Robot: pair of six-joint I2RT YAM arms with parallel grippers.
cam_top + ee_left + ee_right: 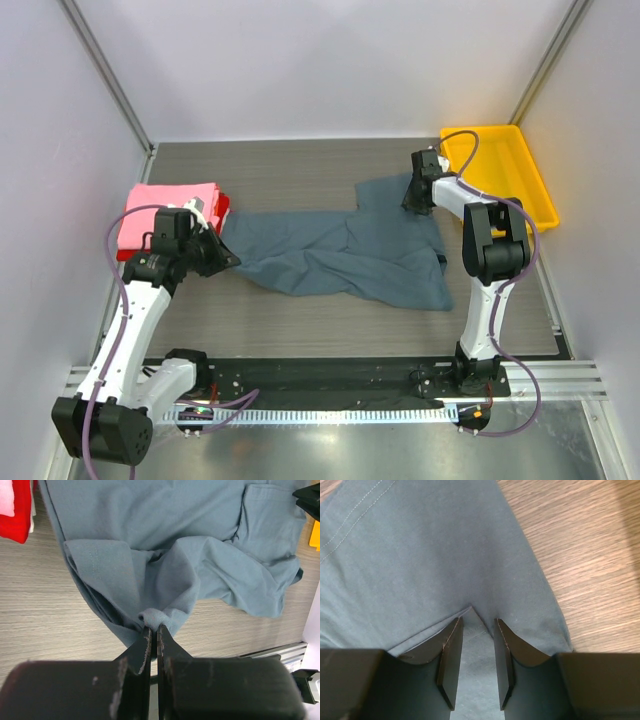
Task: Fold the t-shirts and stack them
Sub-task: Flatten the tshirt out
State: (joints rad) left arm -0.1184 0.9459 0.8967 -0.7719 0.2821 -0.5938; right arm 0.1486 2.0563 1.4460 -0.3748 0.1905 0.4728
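Note:
The slate blue-grey t-shirt (pixel 350 255) lies crumpled and spread across the middle of the table. My left gripper (pixel 225 258) is shut on a bunched bit of its left edge, seen close in the left wrist view (pixel 154 628), with the shirt (pixel 165 540) stretching away from it. My right gripper (pixel 415 205) is at the shirt's far right corner. In the right wrist view its jaws (pixel 478 622) stand apart over the cloth (pixel 420 555), a folded corner lying between them. A folded pink shirt (pixel 170 205) lies on a red one (pixel 122 255) at the left.
The yellow plastic tray (pixel 500 175) stands at the back right, beside my right arm. The stack's red shirt (pixel 17 510) also shows at the left wrist view's top left. Grey walls enclose the wooden table (pixel 300 170) on three sides; a metal rail runs along the near edge.

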